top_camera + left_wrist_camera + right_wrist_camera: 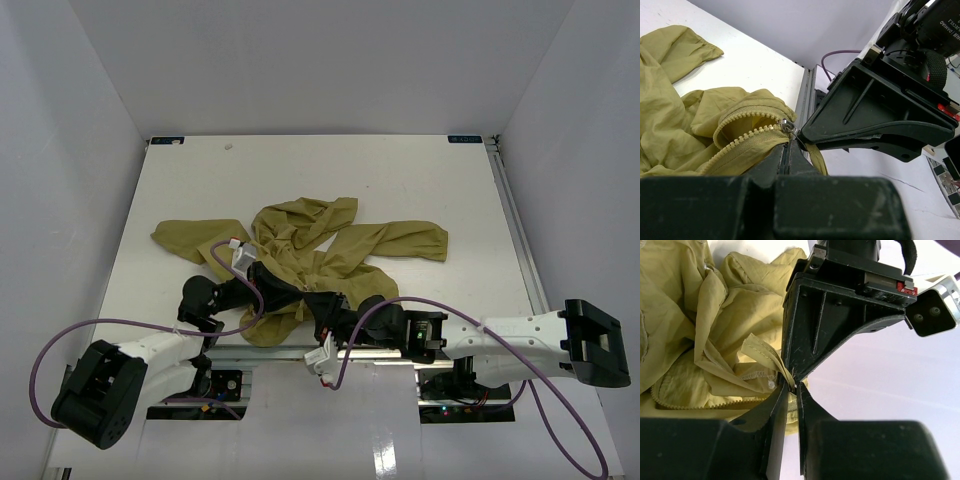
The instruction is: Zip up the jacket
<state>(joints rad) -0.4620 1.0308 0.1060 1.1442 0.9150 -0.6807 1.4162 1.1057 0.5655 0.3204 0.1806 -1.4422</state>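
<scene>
The olive jacket (330, 240) lies crumpled on the middle of the white table (420, 190), sleeves spread left and right. My two grippers meet tip to tip at its near edge. The left gripper (292, 297) is shut on the jacket's zipper edge (788, 144), just below the metal slider (786, 124). Yellow zipper teeth (742, 140) curve away to the left of it. The right gripper (320, 306) is shut on a strip of jacket fabric (792, 386) and touches the left gripper's tip (790, 375). Whether either gripper holds the slider's pull I cannot tell.
A metal rail (390, 356) runs along the table's near edge under the right arm. Purple cables (100, 325) loop beside both arm bases. White walls enclose the table on three sides. A jacket sleeve (185, 240) reaches toward the left wall.
</scene>
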